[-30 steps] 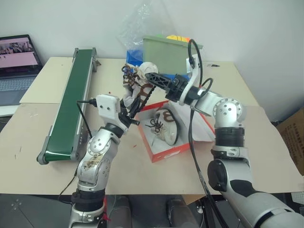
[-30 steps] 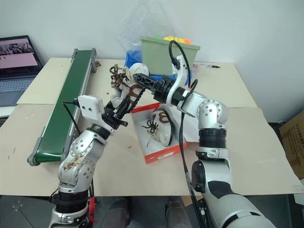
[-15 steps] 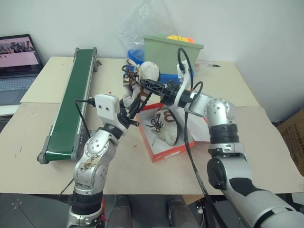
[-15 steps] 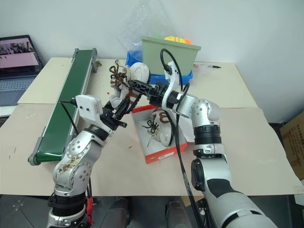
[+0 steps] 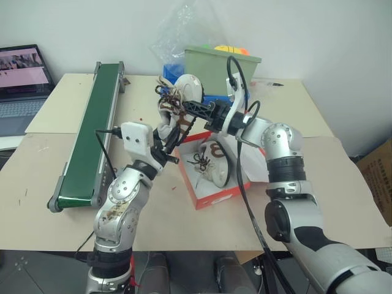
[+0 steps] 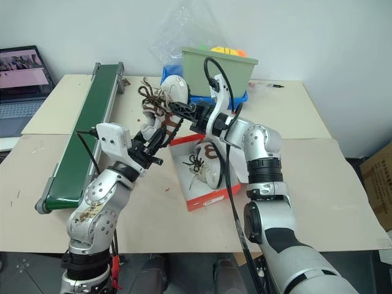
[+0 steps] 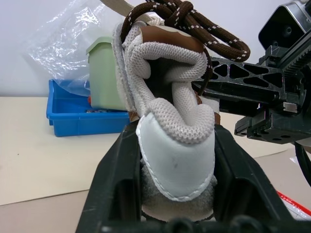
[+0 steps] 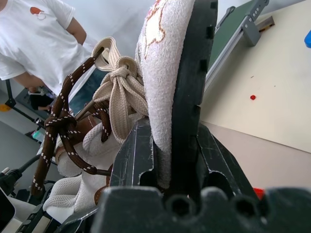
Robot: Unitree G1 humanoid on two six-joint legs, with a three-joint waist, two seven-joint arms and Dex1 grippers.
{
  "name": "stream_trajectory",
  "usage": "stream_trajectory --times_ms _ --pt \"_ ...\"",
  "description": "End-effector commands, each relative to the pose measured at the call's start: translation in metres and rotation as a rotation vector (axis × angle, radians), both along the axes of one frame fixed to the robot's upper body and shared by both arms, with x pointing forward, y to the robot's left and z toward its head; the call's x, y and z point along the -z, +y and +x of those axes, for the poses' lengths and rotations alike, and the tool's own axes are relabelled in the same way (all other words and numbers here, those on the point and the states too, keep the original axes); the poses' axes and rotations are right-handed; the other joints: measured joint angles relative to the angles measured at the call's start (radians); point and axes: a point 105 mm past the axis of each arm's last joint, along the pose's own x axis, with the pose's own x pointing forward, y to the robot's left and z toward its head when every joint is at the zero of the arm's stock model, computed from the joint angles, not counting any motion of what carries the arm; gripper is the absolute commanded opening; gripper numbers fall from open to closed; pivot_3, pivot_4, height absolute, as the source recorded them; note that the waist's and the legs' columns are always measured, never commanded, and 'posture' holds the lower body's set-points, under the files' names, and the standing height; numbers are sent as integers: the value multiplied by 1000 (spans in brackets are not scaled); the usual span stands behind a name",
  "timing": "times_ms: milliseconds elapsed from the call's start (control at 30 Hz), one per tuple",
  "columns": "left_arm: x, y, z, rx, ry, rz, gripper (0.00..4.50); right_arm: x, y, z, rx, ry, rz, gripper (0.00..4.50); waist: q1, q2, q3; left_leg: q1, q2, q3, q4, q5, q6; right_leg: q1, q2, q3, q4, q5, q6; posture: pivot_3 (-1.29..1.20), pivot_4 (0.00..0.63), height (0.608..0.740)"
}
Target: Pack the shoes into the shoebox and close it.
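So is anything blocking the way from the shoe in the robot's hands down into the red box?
Nothing visible blocks it. The held shoe hangs above the open shoebox, gripped by the left hand and right hand. The other shoe already lies inside, with free floor beside it.

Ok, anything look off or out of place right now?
Yes: one shoe lies in the shoebox, but the other shoe hangs in the air, pinched by both the left gripper and right gripper, laces dangling.
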Motion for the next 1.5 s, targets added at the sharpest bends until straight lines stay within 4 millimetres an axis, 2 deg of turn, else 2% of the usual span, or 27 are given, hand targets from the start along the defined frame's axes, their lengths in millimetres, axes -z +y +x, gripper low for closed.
stream_trajectory --times_ms 33,100,133,333,367,467,633,800,967,1100,1300,1500 --pt "-27 3 -10 13 -100 -25 3547 -15 -4 3 44 -64 0 376 0 0 0 0 0 0 0 0 0 0 0 0 0 0 0 0 150 740" --pt "-26 12 -8 -30 -90 -29 4061 -12 -8 6 71 -64 -31 374 0 0 0 0 0 0 0 0 0 0 0 0 0 0 0 0 150 740" --pt "-25 17 -8 -50 -87 -31 4487 -12 -9 7 81 -69 -44 374 0 0 0 0 0 0 0 0 0 0 0 0 0 0 0 0 150 740" --pt "-17 38 -13 -142 -68 32 4487 -27 -25 12 146 -129 -177 374 0 0 0 0 0 0 0 0 0 0 0 0 0 0 0 0 150 740" --pt "-17 43 -13 -163 -72 54 4487 -26 -28 12 163 -155 -248 374 0 0 0 0 0 0 0 0 0 0 0 0 0 0 0 0 150 740" --pt "-20 62 -13 -228 -86 99 4487 -12 -37 11 180 -223 -518 374 0 0 0 0 0 0 0 0 0 -1 0 0 0 0 0 0 150 740" --pt "-25 85 -15 -281 -100 142 4487 9 -47 4 141 -252 -747 374 0 0 0 0 0 0 -1 0 0 -1 0 0 -2 0 0 0 150 740" --pt "-26 83 -15 -278 -106 161 4487 20 -51 -2 102 -221 -769 374 0 0 0 0 0 0 -2 0 0 -1 0 0 -2 0 0 0 150 740" --pt "-24 81 -15 -272 -103 163 4487 57 -59 -12 53 -129 -828 374 5 0 0 0 0 0 -1 0 0 0 0 0 -2 0 0 0 150 740" --pt "-25 80 -14 -272 -106 163 4487 76 -63 -15 54 -82 -850 374 3 0 0 0 0 0 -1 0 0 0 0 0 -2 0 0 0 150 740" --pt "-30 77 -14 -265 -120 156 4487 93 -68 -13 73 -52 -888 374 8 0 0 0 0 0 0 0 0 0 0 0 -2 0 0 0 150 740" --pt "-27 78 -14 -271 -115 153 4487 102 -66 -21 33 -38 -918 374 11 0 0 0 0 0 0 0 0 1 0 0 -2 0 0 0 150 740"
